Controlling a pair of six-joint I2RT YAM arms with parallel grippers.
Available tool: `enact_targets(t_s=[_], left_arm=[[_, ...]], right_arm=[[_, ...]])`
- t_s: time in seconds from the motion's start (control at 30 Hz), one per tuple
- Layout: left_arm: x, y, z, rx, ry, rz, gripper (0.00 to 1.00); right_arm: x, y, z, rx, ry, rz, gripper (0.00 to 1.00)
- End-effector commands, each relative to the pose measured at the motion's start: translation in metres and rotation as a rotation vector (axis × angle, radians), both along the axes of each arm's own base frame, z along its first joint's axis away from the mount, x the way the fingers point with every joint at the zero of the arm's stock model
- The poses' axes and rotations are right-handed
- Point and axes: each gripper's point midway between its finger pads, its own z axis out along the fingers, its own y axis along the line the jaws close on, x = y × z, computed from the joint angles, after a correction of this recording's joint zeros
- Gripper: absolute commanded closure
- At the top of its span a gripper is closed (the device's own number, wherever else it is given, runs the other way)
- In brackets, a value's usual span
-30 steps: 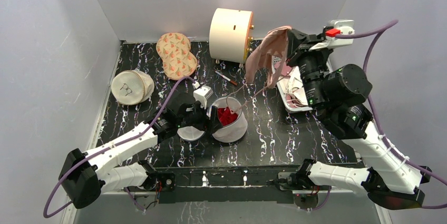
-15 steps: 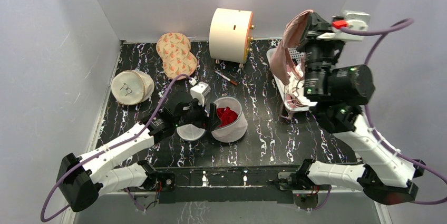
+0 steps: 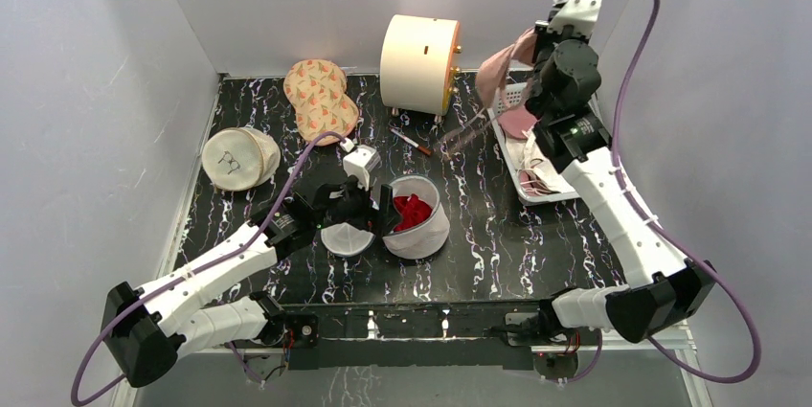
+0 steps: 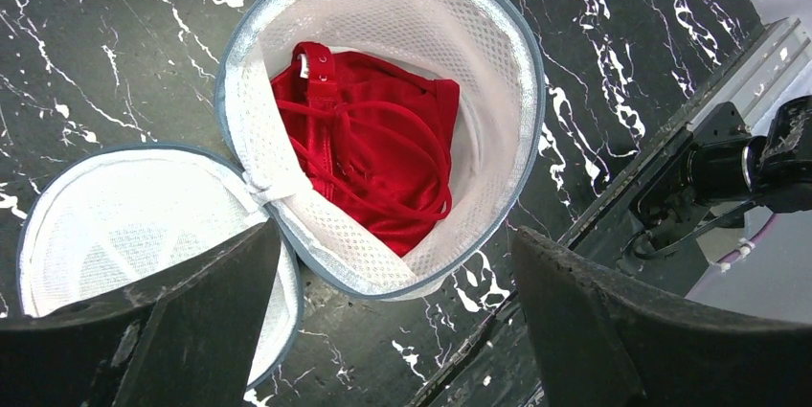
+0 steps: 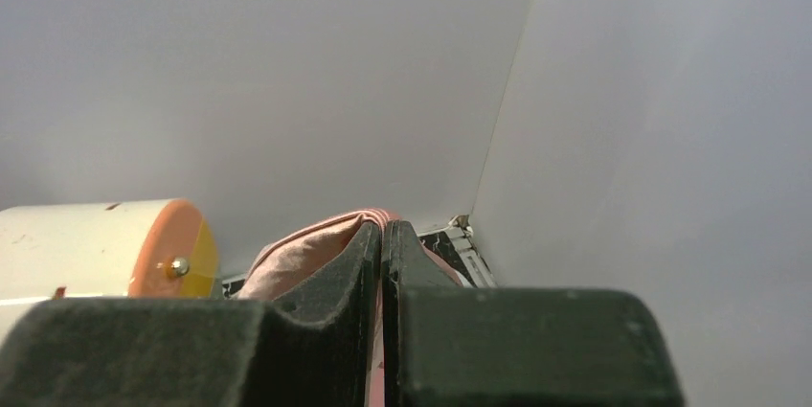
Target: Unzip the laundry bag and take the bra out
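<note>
The laundry bag [image 3: 428,227] stands unzipped mid-table, its lid [image 3: 347,238] flopped open to the left. In the left wrist view the bag [image 4: 517,53] holds a red strappy garment [image 4: 383,158]. My left gripper [image 3: 378,212] is open and empty, its jaws standing either side of the bag's near wall and hinge [image 4: 393,249]. My right gripper [image 3: 538,43] is shut on the rose-pink bra [image 3: 496,70] and holds it high at the back right, with a strap trailing left. In the right wrist view the bra [image 5: 297,259] is pinched between the closed fingers [image 5: 383,230].
A white basket [image 3: 523,190] with pale garments sits below the hanging bra. A cream drum [image 3: 418,62] stands at the back centre. An orange patterned pouch [image 3: 321,101] and a cream round pouch [image 3: 237,158] lie at the left. A pen [image 3: 410,142] lies mid-table.
My right arm has swung back and to the right and a little lower, carrying the bra with it. My left gripper has barely moved.
</note>
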Motion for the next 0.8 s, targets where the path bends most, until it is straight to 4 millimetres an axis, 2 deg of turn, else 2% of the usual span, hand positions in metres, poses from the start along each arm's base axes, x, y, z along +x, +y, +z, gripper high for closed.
enact_targets(t_s=[0.0,0.17,0.27,0.37,0.5,0.7,0.77], left_arm=[[0.003,0.001,0.025,-0.017,-0.057,0.0,0.1],[0.005,0.002,0.027,0.0,-0.07,-0.005,0.1],[0.006,0.001,0.03,-0.003,-0.077,-0.006,0.1],[0.006,0.002,0.032,-0.003,-0.08,-0.005,0.1],[0.005,0.004,0.033,-0.006,-0.083,0.0,0.1],[0.004,0.002,0.032,-0.007,-0.075,-0.009,0.1],[0.004,0.001,0.031,-0.006,-0.072,-0.01,0.1]], right_arm=[[0.006,-0.019,0.039,0.125,-0.117,0.044,1.0],[0.02,-0.063,0.062,0.133,-0.163,-0.026,1.0],[0.03,-0.086,0.063,0.136,-0.159,-0.048,1.0],[0.039,-0.094,0.053,0.126,-0.13,-0.054,1.0],[0.046,-0.095,0.018,0.136,-0.058,-0.051,1.0],[0.042,-0.091,-0.067,0.262,0.06,-0.048,1.0],[0.04,-0.093,-0.084,0.309,0.077,-0.059,1.0]])
